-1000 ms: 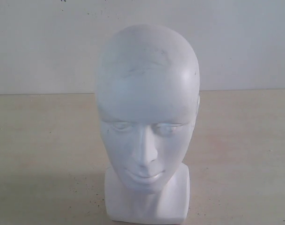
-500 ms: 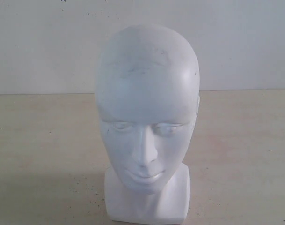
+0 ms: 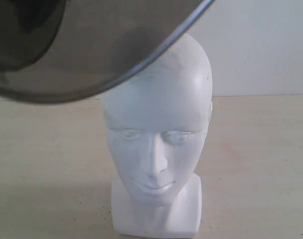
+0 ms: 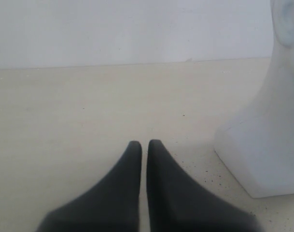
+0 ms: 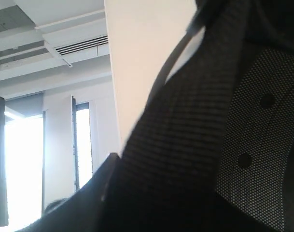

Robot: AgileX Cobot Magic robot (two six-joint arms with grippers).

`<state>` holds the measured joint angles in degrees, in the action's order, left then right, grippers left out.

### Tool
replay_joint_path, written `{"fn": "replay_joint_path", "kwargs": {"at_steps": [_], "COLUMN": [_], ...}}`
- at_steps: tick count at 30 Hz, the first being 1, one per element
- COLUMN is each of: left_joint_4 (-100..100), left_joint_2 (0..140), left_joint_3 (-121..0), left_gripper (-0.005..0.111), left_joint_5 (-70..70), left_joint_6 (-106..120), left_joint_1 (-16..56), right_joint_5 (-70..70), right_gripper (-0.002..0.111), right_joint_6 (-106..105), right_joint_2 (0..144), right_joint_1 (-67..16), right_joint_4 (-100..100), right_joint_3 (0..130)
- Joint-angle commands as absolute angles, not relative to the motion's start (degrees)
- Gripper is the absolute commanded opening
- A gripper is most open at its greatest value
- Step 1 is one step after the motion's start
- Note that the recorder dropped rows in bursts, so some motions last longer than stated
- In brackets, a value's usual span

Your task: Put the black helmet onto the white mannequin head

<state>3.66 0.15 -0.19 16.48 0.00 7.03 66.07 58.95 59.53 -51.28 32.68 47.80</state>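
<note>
Right end effector [image 5: 113,193] pinches black helmet [image 3: 91,45] (smoky visor, mesh lining); left end effector [image 4: 144,145] pressed together.

My left gripper [image 4: 144,145] sits low with fingers almost together, empty, while my right gripper, tipped upward, clasps the black helmet [image 5: 200,145].

A: What surrounds the scene?
B: A plain white wall [image 3: 260,45] rises behind a pale beige desk [image 3: 260,164] flecked with small dark specks. The two meet in a straight horizontal line.
A: And higher up?
B: The right wrist view shows a white ceiling [image 5: 35,19] with a slatted air vent [image 5: 81,46]. Below it a window [image 5: 21,164] glows, overexposed, beside a tall narrow pane [image 5: 83,145].
A: The light?
B: Soft and even.
</note>
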Motion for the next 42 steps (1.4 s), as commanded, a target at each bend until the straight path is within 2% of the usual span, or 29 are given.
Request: {"fn": "replay_joint_path", "kwargs": {"at_steps": [1, 24, 37, 42], "left_joint_4": [3.6, 3.6, 3.6, 3.6], "left_joint_2": [0.0, 0.0, 0.0, 0.0], "left_joint_3": [0.0, 0.0, 0.0, 0.0], "left_gripper": [0.004, 0.004, 0.004, 0.004], "left_joint_5": [16.4, 15.1, -14.3, -19.7], "left_joint_6": [0.0, 0.0, 0.0, -3.5], "left_joint_1": [6.9, 6.9, 6.9, 6.9], "right_joint_5": [70.0, 68.9, 63.3, 60.5], "right_gripper": [0.0, 0.0, 0.0, 0.0], "right_joint_6": [57.2, 63.2, 62.2, 59.8], "right_joint_2": [62.2, 64.0, 64.0, 64.0], "right_joint_1": [-53.9, -54.0, -53.9, -53.6], "right_joint_4": [30.9, 32.0, 29.7, 26.9], "right_joint_3": [48.6, 48.6, 48.6, 48.6]}}
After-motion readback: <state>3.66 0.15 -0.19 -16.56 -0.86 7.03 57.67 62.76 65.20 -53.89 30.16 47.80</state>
